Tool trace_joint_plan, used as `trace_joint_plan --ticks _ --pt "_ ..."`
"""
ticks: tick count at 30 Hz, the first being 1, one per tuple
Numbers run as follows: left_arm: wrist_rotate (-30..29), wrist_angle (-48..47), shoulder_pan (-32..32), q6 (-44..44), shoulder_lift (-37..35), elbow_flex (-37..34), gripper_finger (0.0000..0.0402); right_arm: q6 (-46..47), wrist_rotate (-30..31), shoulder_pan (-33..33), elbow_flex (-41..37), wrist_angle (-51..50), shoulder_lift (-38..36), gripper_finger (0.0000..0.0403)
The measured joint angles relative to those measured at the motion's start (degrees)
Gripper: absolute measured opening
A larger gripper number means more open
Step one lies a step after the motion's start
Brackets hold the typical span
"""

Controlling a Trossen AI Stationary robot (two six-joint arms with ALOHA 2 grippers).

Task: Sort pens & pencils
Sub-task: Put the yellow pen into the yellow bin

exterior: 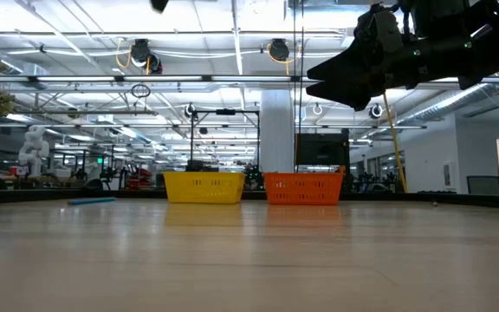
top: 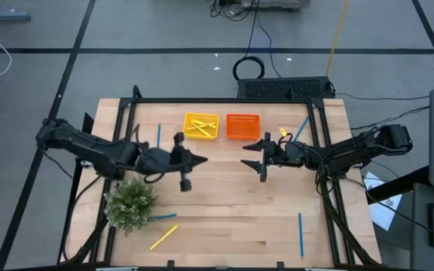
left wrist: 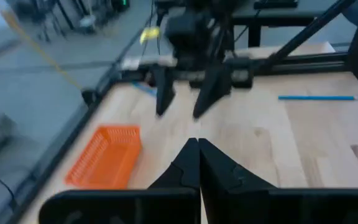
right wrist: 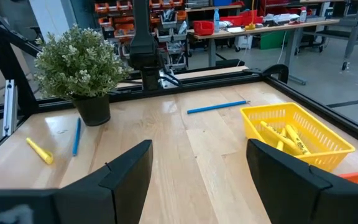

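Sorting is only partly done: yellow sticks (top: 200, 126) are lying in the yellow tray (top: 187, 135), while the orange tray (top: 242, 136) looks empty. Blue sticks are still lying near the far-left (top: 158, 135), far-right (top: 301, 129) and near-right (top: 301, 234) parts of the table (top: 224, 218); one blue (top: 164, 217) and one yellow (top: 163, 237) are lying beside the plant (top: 132, 203), which is crowding them. The left gripper (top: 202, 159) is hovering mid-table, fingers together, empty; the right gripper (top: 249, 156) is facing it, fingers apart, empty.
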Motion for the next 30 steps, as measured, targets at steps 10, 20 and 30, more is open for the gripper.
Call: trace_joint_plan --ticks 10,20,30 --pt "6.91 -8.07 -10.40 -17.17 1.99 -3.84 0.0004 -1.94 -0.01 -0.37 0.00 2.17 0.00 0.0249" --pt "10.05 -21.63 -21.21 -35.93 20.76 7.71 0.0125 -1.55 0.00 -0.47 0.00 1.94 0.00 0.0249" --pt "19.54 -42.70 -24.68 -53.95 38.10 23.62 0.0182 -1.53 0.00 -0.47 0.00 1.25 0.00 0.0249"
